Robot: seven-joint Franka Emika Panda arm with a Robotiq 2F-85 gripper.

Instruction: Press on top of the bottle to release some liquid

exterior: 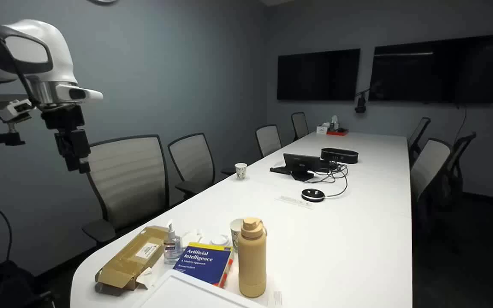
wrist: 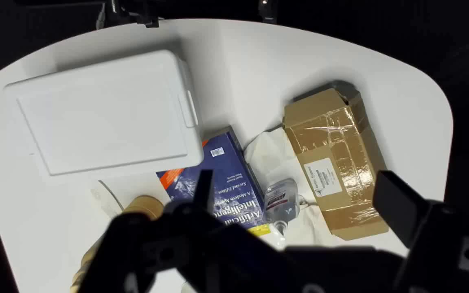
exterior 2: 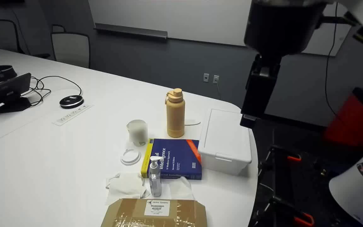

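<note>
Handling, pump bottle (exterior 2: 155, 182): clear, looks plastic; prob. light, smooth, slight give; may tip if pushed off-ctr.
Pump head (exterior 2: 154, 161): prob. springy; press straight down on top, no grasp needed; to steady, hold body below neck.
Bottle axis: vert., stands upright on bench (exterior 2: 43, 157).
Pump aim: head (exterior 2: 154, 161) seems to point frame R in an exterior view; small, unsure.
Bottle locn: lower ctr of wrist view, btwn book (wrist: 234, 175) and cardboard box (wrist: 336, 158); contact w/ book can't tell.
Gripper (wrist: 293, 187): jaws well apart, holding nothing, up clear of bottle.

Dim grey walls (exterior: 195, 77), bright white table (exterior: 336, 239), glare on carton tape (wrist: 352, 167), soft shadows, tool (wrist: 295, 191) blurred in wrist view
</note>
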